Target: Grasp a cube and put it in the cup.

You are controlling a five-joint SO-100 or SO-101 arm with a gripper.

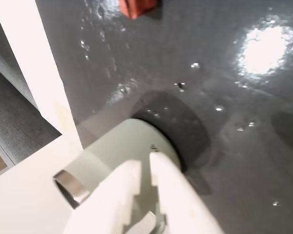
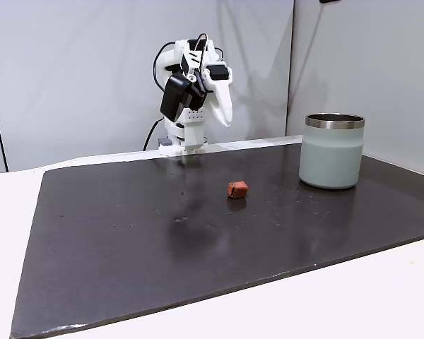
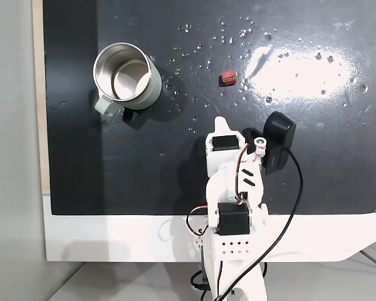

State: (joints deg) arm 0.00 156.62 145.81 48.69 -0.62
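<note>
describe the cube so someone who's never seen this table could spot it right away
Find the black mat covering the white table. In a fixed view, the pale green cup stands at its right; the cube lies alone on the mat to the cup's left, apart from it. It is the one small reddish-brown block, far smaller than the cup.

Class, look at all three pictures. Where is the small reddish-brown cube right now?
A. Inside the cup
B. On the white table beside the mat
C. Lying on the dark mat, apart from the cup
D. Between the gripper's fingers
C: the cube lies on the dark mat, apart from the cup and the gripper.
</note>
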